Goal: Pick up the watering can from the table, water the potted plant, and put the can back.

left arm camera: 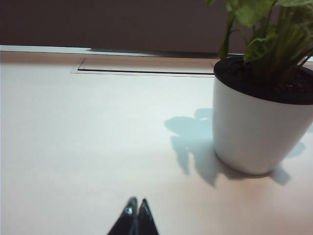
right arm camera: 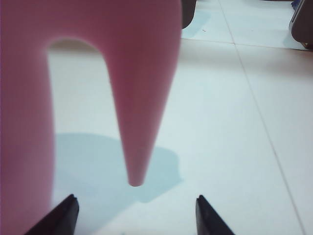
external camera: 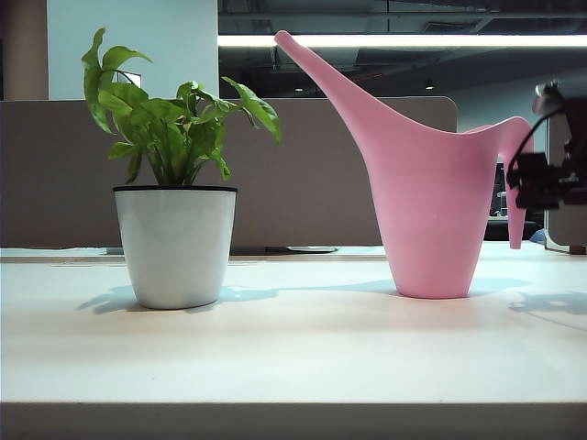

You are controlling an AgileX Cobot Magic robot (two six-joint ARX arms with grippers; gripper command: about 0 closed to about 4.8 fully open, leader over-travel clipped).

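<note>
Watering can (external camera: pixel 429 197): pink, upright on table (external camera: pixel 293 353), long spout rising toward potted plant (external camera: pixel 176 183), hooked handle on far side from plant. Nothing grips it.

Right gripper (right arm camera: pixel 136 215): jaws spread wide, both black tips low in right wrist view w/ handle's tapered end (right arm camera: pixel 139 122) hanging ahead of the gap, between the tips but not touching either. Can body (right arm camera: pixel 24 122) fills the side beyond one tip. Ext. view shows only a dark blurred gripper (external camera: pixel 550 179) just beside the handle; jaw gap not readable there.

Left gripper (left arm camera: pixel 136 218): tips pressed together, well above bare tabletop (left arm camera: pixel 73 137). Potted plant (left arm camera: pixel 264 117) ahead and off to one side of tips, apart from them; soil visible here, not in ext. view. Left gripper not seen in ext. view.

Plant shadow falls on table beside pot.
</note>
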